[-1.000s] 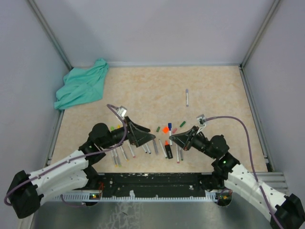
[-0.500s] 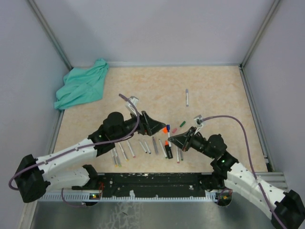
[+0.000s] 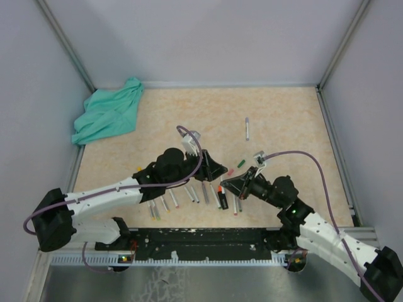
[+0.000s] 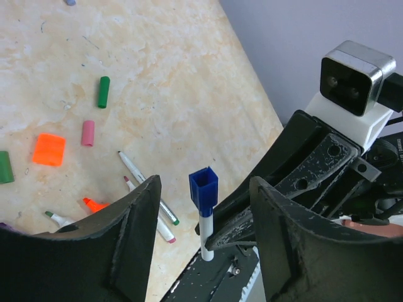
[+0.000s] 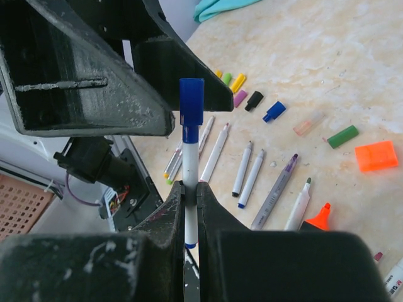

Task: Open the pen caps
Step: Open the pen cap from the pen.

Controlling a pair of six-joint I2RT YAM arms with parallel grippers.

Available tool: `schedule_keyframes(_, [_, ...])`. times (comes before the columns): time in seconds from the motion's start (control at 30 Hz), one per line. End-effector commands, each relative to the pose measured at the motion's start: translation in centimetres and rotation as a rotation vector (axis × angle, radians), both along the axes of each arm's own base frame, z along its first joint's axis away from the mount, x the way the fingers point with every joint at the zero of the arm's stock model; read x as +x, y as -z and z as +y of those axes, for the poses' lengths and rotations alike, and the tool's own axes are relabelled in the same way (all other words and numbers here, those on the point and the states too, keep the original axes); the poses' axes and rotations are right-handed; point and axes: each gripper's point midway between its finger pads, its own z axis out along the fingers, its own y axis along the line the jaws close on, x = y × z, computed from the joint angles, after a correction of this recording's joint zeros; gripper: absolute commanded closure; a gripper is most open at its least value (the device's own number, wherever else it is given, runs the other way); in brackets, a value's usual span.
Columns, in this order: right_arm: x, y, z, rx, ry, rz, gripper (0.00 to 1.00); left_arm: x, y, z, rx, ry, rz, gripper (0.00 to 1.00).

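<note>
My right gripper (image 5: 190, 189) is shut on a white pen (image 5: 190, 154) and holds it upright, its blue cap (image 5: 191, 100) on top. My left gripper (image 4: 204, 184) is open, its two fingers standing either side of that blue cap (image 4: 204, 186) with a gap on each side. In the top view the left gripper (image 3: 217, 170) meets the right gripper (image 3: 228, 184) above the pens. Loose pen caps lie on the table: yellow (image 5: 237, 82), purple (image 5: 240, 98), black (image 5: 254, 100), blue (image 5: 274, 111), green (image 5: 342, 136) and a larger orange one (image 5: 376, 155).
Several uncapped pens (image 5: 250, 168) lie in a row under the grippers. One more pen (image 3: 247, 128) lies alone farther back. A teal cloth (image 3: 108, 113) is bunched in the back left corner. Grey walls with metal rails (image 3: 335, 151) enclose the table.
My left arm has swung right, from over the row of pens to the held pen, and its jaws have narrowed around the blue cap. The right arm has barely moved.
</note>
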Motion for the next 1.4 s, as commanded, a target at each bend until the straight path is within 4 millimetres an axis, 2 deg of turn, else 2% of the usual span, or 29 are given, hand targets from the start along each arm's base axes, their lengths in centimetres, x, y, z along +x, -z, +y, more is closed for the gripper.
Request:
schedule_keyframes(0.0, [0.1,-3.1,0.8,0.039,-0.007,-0.078,1.00,0.7,-1.3,-0.6,-0.017,-0.027,-0.018,0.39])
schedule_keyframes(0.1, [0.1,-2.9,1.1,0.029,-0.010,-0.078,1.00,0.7,-1.0,-0.8,-0.014,-0.020,-0.011,0.47])
schedule_keyframes(0.2, [0.0,-2.9,1.3,0.018,-0.007,-0.082,1.00,0.4,-0.9,-1.0,-0.014,-0.006,-0.006,0.65])
schedule_keyframes(0.37, [-0.1,-3.1,1.5,0.006,-0.001,-0.090,1.00,-0.2,-0.7,-1.1,-0.018,0.028,0.002,0.76])
schedule_keyframes(0.5, [-0.2,-3.4,1.7,0.006,-0.002,-0.096,1.00,-0.8,-0.8,-1.0,-0.029,0.055,-0.004,0.99])
schedule_keyframes(0.53, [-0.3,-3.4,1.7,0.007,-0.006,-0.097,0.99,-0.9,-0.8,-0.9,-0.034,0.061,-0.010,1.00])
schedule_keyframes(0.57, [-0.4,-3.4,1.7,0.010,-0.006,-0.095,0.95,-1.0,-1.0,-0.9,-0.044,0.063,-0.020,1.00])
schedule_keyframes(0.6, [-0.4,-3.5,1.6,0.013,-0.001,-0.092,0.75,-1.1,-1.5,-0.8,-0.073,0.067,-0.033,1.00])
schedule_keyframes(0.63, [-0.4,-3.5,1.5,0.019,0.003,-0.090,0.63,-1.3,-2.1,-0.7,-0.104,0.070,-0.049,1.00])
schedule_keyframes(0.67, [-0.4,-3.6,1.4,0.025,0.009,-0.091,0.56,-1.5,-2.6,-0.5,-0.137,0.074,-0.064,1.00])
schedule_keyframes(0.73, [-0.4,-3.7,1.2,0.033,0.018,-0.090,0.46,-1.9,-3.6,-0.2,-0.187,0.082,-0.089,1.00])
schedule_keyframes(0.87, [-0.6,-4.1,1.3,0.034,0.009,-0.088,0.44,-2.5,-4.7,-0.2,-0.219,0.115,-0.111,1.00])
schedule_keyframes(0.97, [-0.8,-4.4,1.9,0.040,-0.019,-0.083,0.47,-2.7,-4.9,-0.4,-0.229,0.132,-0.111,1.00])
schedule_keyframes(1.13, [-1.2,-5.0,2.7,0.050,-0.048,-0.079,0.71,-2.6,-4.9,-0.4,-0.224,0.132,-0.121,1.00])
schedule_keyframes(1.3, [-2.1,-4.9,3.1,0.057,-0.080,-0.065,1.00,-1.4,-6.1,-0.3,-0.222,0.099,-0.180,1.00])
schedule_keyframes(1.37, [-2.5,-4.9,3.1,0.062,-0.084,-0.059,1.00,0.0,-6.9,0.2,-0.222,0.055,-0.213,1.00])
